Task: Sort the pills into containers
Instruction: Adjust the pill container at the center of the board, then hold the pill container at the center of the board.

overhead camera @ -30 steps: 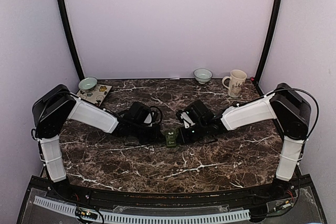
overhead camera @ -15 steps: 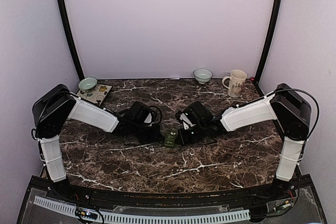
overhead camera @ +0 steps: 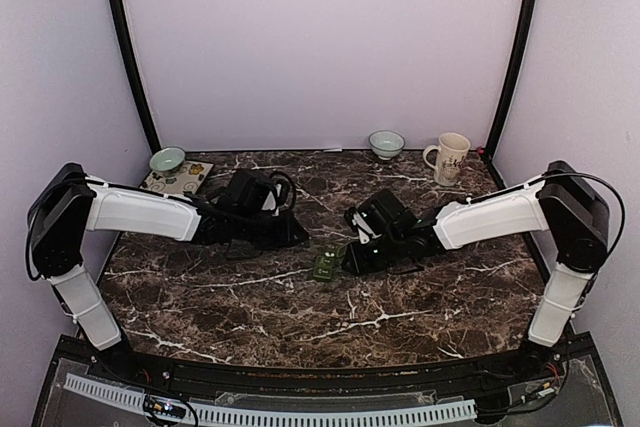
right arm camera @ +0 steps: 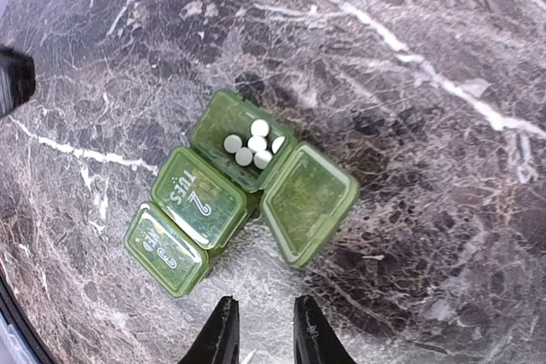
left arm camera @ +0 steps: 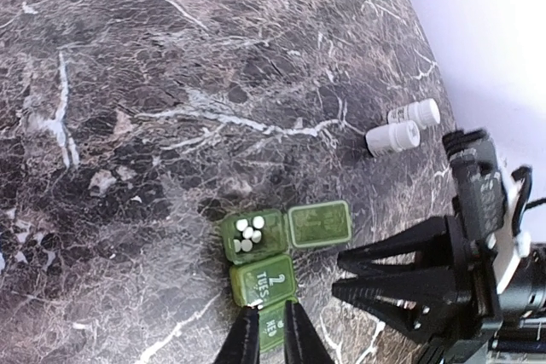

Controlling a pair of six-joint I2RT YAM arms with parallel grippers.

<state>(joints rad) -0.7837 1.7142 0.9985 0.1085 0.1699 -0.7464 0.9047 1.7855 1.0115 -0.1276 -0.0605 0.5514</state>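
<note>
The containers (right arm camera: 200, 202) lay on the surface (right arm camera: 426, 40) just ahead of the right fingers (right arm camera: 223, 334), slightly parted and empty, and at the tips of the left fingers (left arm camera: 243, 343), likewise parted on nothing, presumably so either could reach the pills (right arm camera: 253, 147) in the open end compartment.

Both arms reaching inward (wrists low), left gripper (left arm camera: 270, 311) narrowly parted, right gripper (right arm camera: 264, 303) likewise

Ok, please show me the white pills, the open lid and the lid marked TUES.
white pills (right arm camera: 256, 144), right wrist view, middle pill.
open lid (right arm camera: 309, 202), right wrist view, its inner face.
TUES lid (right arm camera: 200, 204), right wrist view, its top.
</note>
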